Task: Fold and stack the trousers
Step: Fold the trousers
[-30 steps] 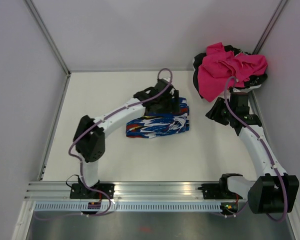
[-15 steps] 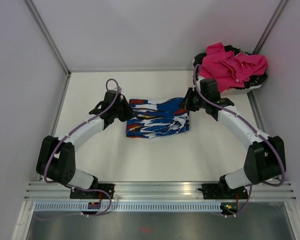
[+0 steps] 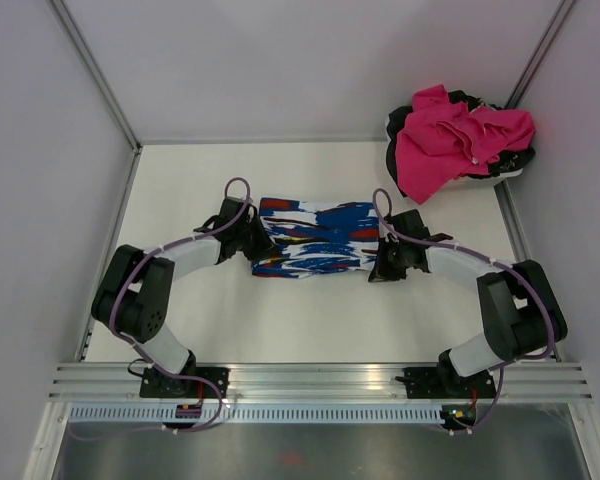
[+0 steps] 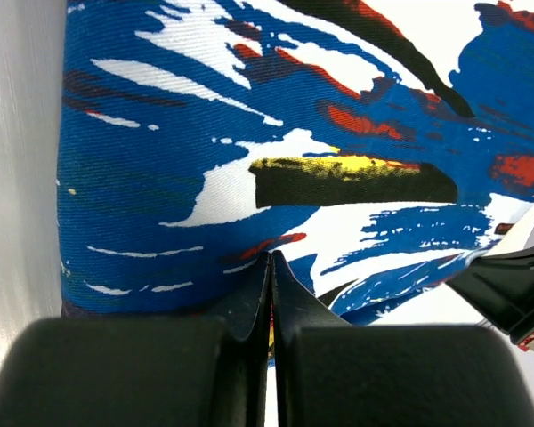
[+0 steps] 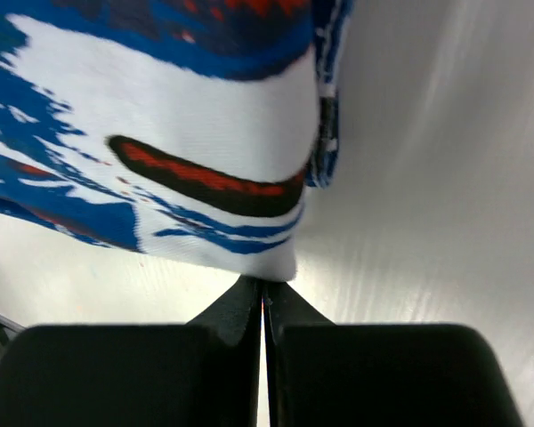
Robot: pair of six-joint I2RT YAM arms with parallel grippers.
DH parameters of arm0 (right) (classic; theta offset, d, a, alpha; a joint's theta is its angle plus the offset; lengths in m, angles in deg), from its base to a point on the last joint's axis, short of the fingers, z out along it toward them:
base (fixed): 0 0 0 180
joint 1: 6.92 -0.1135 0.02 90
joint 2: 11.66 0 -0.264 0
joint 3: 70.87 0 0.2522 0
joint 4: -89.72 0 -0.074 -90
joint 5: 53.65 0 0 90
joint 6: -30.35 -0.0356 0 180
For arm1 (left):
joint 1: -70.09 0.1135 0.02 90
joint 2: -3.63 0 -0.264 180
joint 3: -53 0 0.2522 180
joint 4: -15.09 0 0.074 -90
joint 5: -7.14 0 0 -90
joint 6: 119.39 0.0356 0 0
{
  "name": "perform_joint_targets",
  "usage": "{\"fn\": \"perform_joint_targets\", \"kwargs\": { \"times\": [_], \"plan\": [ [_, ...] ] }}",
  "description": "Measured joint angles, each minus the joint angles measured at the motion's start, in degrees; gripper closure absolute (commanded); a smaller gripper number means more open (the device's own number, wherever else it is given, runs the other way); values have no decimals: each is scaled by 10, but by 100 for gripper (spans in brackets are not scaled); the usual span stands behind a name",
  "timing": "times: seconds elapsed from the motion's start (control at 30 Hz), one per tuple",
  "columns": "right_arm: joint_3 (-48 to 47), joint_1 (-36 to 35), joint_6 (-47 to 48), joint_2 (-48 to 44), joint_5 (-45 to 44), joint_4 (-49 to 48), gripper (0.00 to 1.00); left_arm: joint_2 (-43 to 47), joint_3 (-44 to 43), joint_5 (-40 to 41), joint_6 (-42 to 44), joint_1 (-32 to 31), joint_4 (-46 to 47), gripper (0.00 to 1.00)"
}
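Observation:
The trousers (image 3: 315, 237) lie as a folded blue band with white, red, black and yellow blotches across the middle of the white table. My left gripper (image 3: 258, 243) sits low at their left end, and in the left wrist view it (image 4: 271, 258) is shut on the trousers (image 4: 205, 133), with a sliver of coloured cloth between the fingers. At the near right corner my right gripper (image 3: 380, 262) also lies low. The right wrist view shows it (image 5: 263, 283) shut, with the white corner of the trousers (image 5: 187, 124) pinched at its tips.
A heap of pink cloth (image 3: 460, 135) over black and white pieces sits in the back right corner. Grey walls close in the table on three sides. A metal rail (image 3: 320, 380) runs along the near edge by both arm bases.
Both arms have swung down to the ends of the trousers, the left from above the middle, the right from beside the pink heap. Both grippers have shut on the cloth.

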Motion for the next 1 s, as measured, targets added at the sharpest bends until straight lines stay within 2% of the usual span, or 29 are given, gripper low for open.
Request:
{"fn": "perform_joint_targets", "kwargs": {
  "times": [0.17, 0.3, 0.37, 0.4, 0.53, 0.63, 0.7, 0.77, 0.93, 1.0],
  "plan": [
    [-4, -1, 23, -3, -30, 44, 100, 0, -6, 2, 13, 0, -12, 98],
    [-71, -1, 42, -10, -44, 114, 100, 1, -39, 3, 46, 0, -66, 98],
    [-130, -1, 48, -26, -39, 146, 100, 9, -63, 2, 66, 0, -99, 94],
    [-162, -1, 48, -38, -34, 152, 99, 18, -75, 2, 74, 0, -117, 87],
    [-262, -1, 46, -92, -15, 120, 98, 82, -120, 9, 102, 1, -156, 85],
    [-295, -1, 43, -112, -12, 70, 100, 128, -146, 42, 112, 1, -148, 93],
    [-308, -1, 38, -90, -15, 46, 100, 131, -159, 71, 116, 1, -135, 98],
    [-310, -1, 33, -47, -20, 17, 100, 109, -172, 95, 116, 2, -127, 98],
    [-259, -1, 19, 107, -58, -23, 100, -36, -207, 139, 116, 3, -121, 98],
    [-229, -1, 18, 132, -74, -32, 100, -67, -207, 151, 115, 3, -119, 98]
  ]
}}
